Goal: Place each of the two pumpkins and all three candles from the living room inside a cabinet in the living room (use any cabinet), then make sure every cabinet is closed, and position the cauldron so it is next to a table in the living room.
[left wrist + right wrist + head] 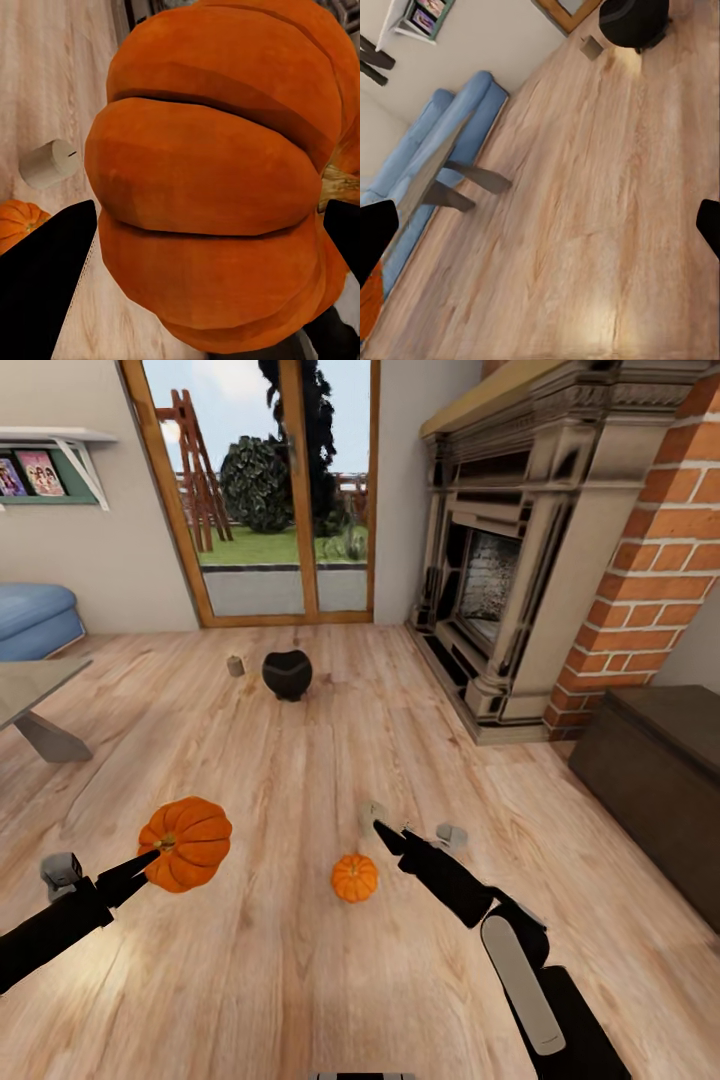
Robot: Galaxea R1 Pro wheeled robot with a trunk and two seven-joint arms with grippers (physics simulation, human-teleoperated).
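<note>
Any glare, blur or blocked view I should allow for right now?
Head view: sharp, evenly lit, soft sheen on the floor. Left wrist view: the held pumpkin crowds the lens, hiding most of the scene. Right wrist view: slight blur, pale glare patch on the planks, black fingers at the edges.
</note>
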